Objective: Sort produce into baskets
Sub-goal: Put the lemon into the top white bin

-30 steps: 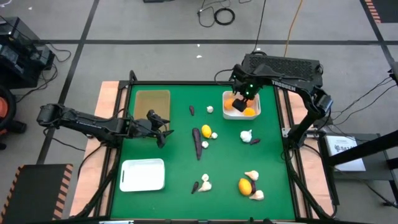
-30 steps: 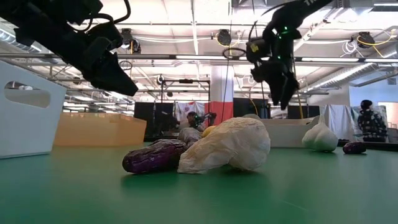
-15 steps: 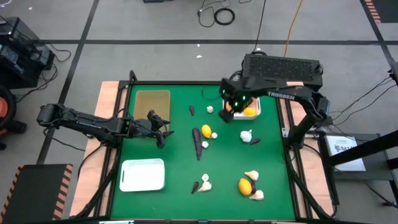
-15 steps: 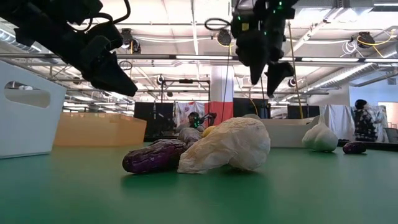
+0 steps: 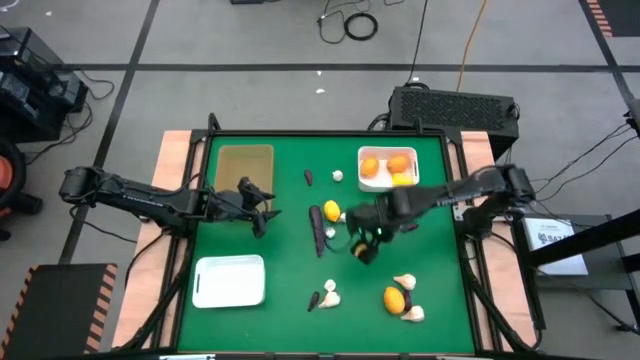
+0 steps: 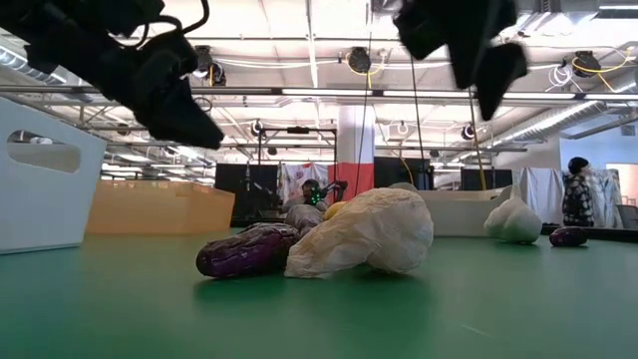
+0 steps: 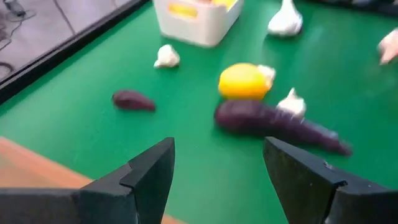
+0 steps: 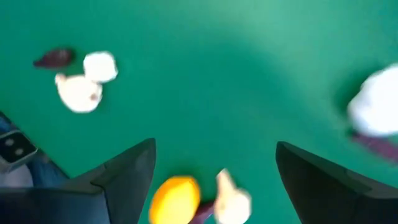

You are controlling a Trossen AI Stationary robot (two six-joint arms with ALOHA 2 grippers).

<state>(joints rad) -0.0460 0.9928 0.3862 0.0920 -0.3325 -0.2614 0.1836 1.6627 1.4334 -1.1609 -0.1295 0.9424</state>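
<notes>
Green felt covers your table (image 5: 290, 240). Your right gripper (image 5: 362, 246) hovers mid-table with jaws spread and empty, near the long eggplant (image 5: 317, 230). Your left gripper (image 5: 262, 205), jaws also spread, waits beside the tan tray (image 5: 245, 162). Three citrus sit in the white basket (image 5: 387, 182); other produce lies scattered.

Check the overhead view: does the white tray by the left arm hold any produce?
No, the white tray is bare inside; the citrus sits in the other one.
</notes>
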